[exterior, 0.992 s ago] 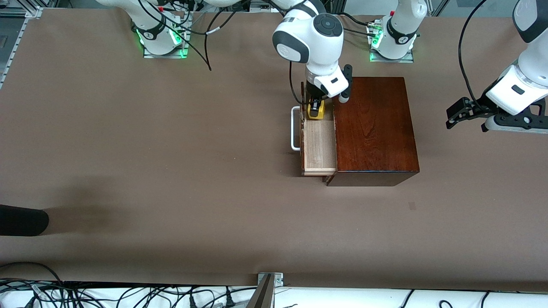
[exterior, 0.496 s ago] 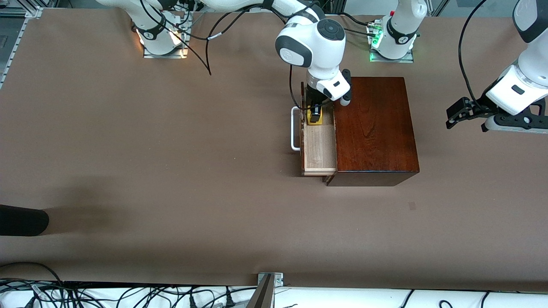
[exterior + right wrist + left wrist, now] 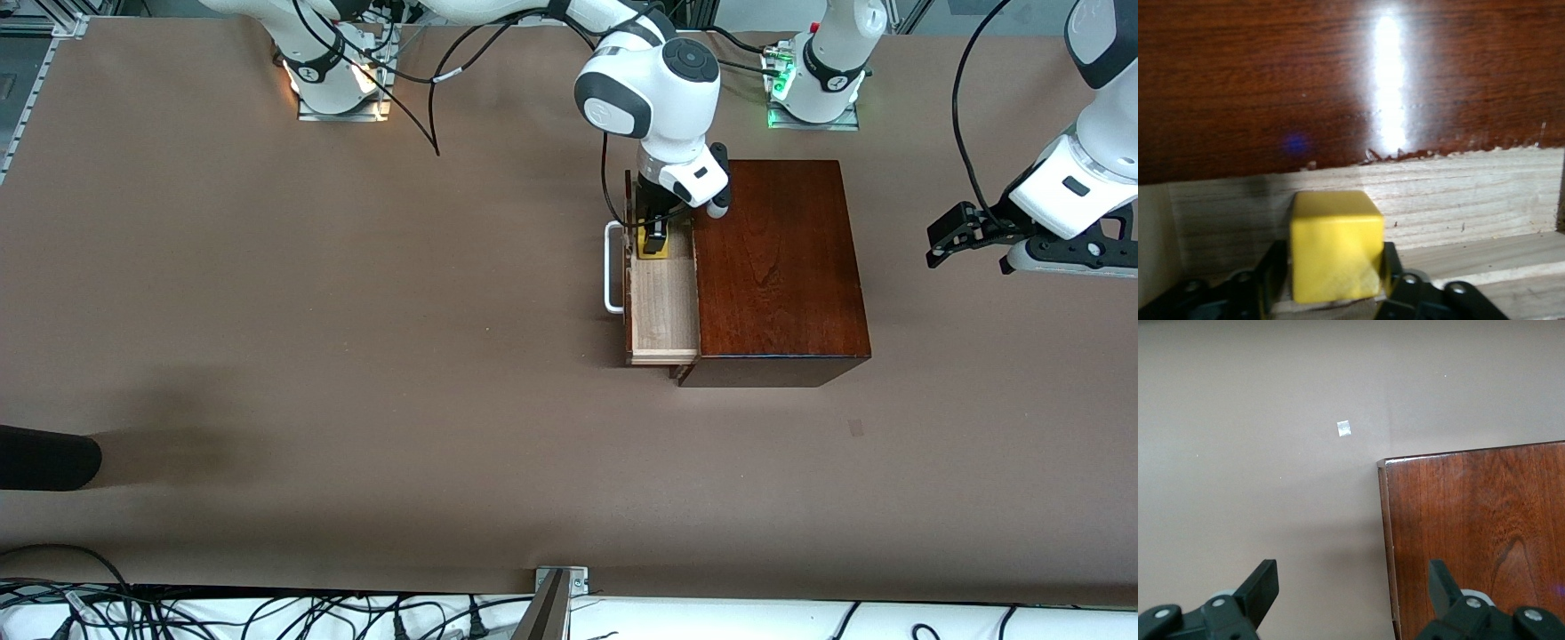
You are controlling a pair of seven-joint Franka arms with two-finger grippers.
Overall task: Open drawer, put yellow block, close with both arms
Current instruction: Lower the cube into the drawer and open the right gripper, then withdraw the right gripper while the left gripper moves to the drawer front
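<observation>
The right gripper (image 3: 656, 233) hides most of the yellow block (image 3: 659, 251).

Open pale-wood drawer (image 3: 662, 307), centre frame; small yellow block (image 3: 655, 247) inside, at its upper end.

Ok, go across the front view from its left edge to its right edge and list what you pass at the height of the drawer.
White handle → open drawer with the yellow block in it, right claw around the block → wooden box → left claw, waiting over bare table.
</observation>
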